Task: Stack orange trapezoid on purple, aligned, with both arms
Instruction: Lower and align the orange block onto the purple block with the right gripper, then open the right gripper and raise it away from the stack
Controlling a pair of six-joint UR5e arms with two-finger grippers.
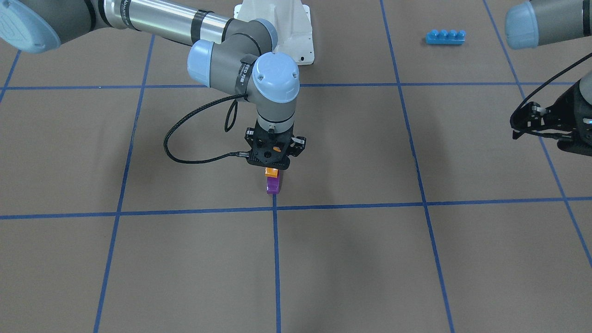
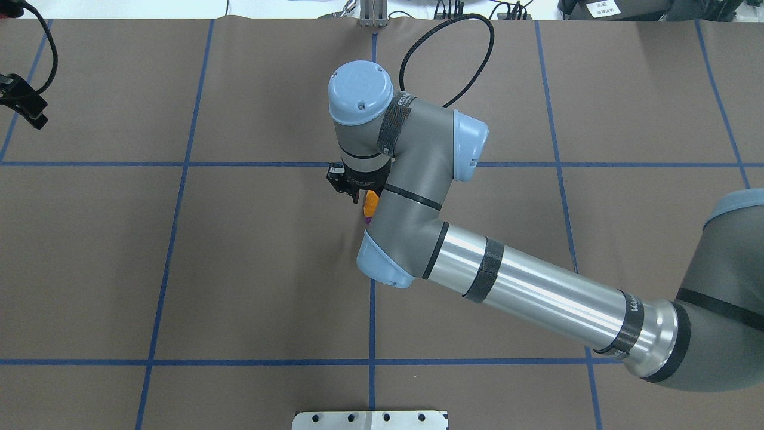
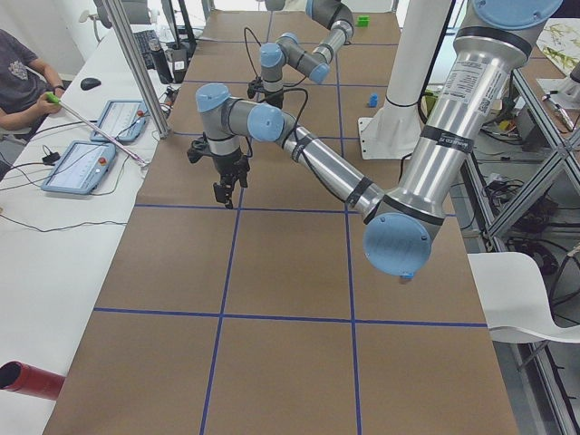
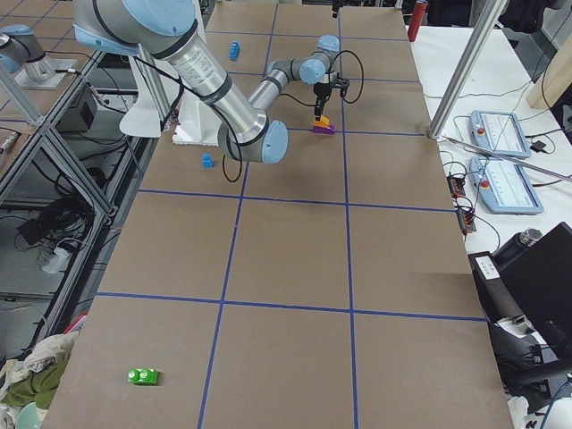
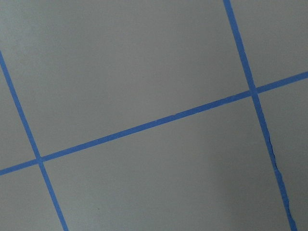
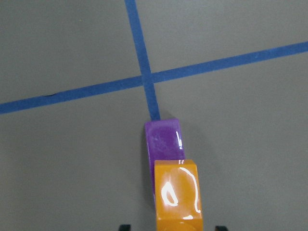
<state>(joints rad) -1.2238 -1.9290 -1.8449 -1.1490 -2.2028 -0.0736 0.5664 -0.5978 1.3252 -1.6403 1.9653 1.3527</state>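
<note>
The orange trapezoid (image 6: 176,195) sits on top of the purple block (image 6: 163,139), offset toward the camera in the right wrist view so the purple's far part shows. The stack stands beside a blue tape crossing (image 1: 274,208); orange (image 1: 272,172) is above purple (image 1: 273,186). My right gripper (image 1: 273,162) hangs straight down just over the orange block. Its fingertips (image 6: 125,226) stand wider than the block and do not touch it, so it is open. My left gripper (image 1: 532,124) hovers far off at the table's side; it is wide open.
A long blue four-stud brick (image 1: 445,37) lies near the robot's base. A small blue single-stud block (image 4: 207,161) sits by the base (image 1: 286,27). A green block (image 4: 143,376) lies at the far end. Operator tablets (image 4: 500,134) lie on the side bench.
</note>
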